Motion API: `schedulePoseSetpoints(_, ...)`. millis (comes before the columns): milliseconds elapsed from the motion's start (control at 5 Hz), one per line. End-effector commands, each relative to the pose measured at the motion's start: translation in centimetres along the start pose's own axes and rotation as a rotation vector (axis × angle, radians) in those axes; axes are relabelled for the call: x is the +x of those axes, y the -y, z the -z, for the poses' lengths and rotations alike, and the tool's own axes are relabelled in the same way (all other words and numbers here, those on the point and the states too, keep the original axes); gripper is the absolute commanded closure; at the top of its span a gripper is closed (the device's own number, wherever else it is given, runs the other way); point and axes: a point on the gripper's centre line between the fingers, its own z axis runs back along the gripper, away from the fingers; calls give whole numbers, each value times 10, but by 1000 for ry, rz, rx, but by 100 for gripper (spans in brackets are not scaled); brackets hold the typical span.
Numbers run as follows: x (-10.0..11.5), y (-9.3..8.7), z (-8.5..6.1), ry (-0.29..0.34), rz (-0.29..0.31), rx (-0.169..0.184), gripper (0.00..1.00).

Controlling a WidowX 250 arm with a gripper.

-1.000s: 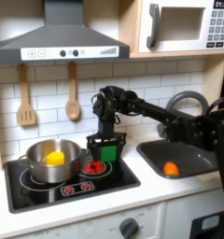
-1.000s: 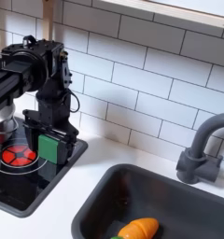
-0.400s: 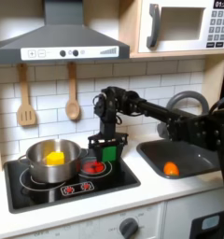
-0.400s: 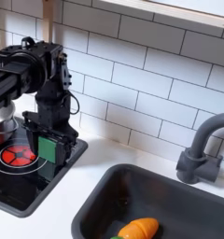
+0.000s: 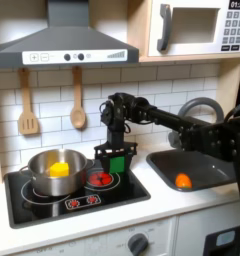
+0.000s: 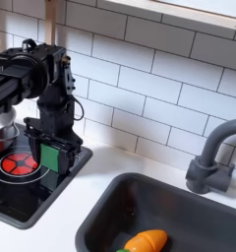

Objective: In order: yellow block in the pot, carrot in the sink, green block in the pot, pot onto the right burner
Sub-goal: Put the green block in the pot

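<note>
Claw (image 5: 113,160) clamps the green block (image 6: 49,157) at frame centre; it should lift clear of the pot (image 5: 54,172) rim at left before releasing.

The green block (image 6: 49,157) is a small dark green cube. It sits squeezed between the two fingers of the gripper (image 6: 49,159), resting on the stove top.

The pot (image 5: 54,172) is round and shiny, with small side handles and no lid. It stands upright to the first exterior view's left of the gripper. The yellow block (image 5: 58,169) lies inside it, small and bright.

The sink (image 6: 189,217) is a dark grey bowl, on the second exterior view's right of the gripper. The carrot (image 6: 147,241) lies in it on its side, orange and stubby.
</note>
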Motion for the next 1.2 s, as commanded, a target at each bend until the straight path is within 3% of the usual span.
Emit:
schedulePoseSetpoints(0,-3,0,-15,13,-12,-22,100)
schedulePoseSetpoints(200,-8,7,-15,-3,8,-41,100)
schedulePoseSetpoints(600,-11,14,-49,70,41,-27,100)
schedulePoseSetpoints(1000,-18,13,-61,83,40,-38,100)
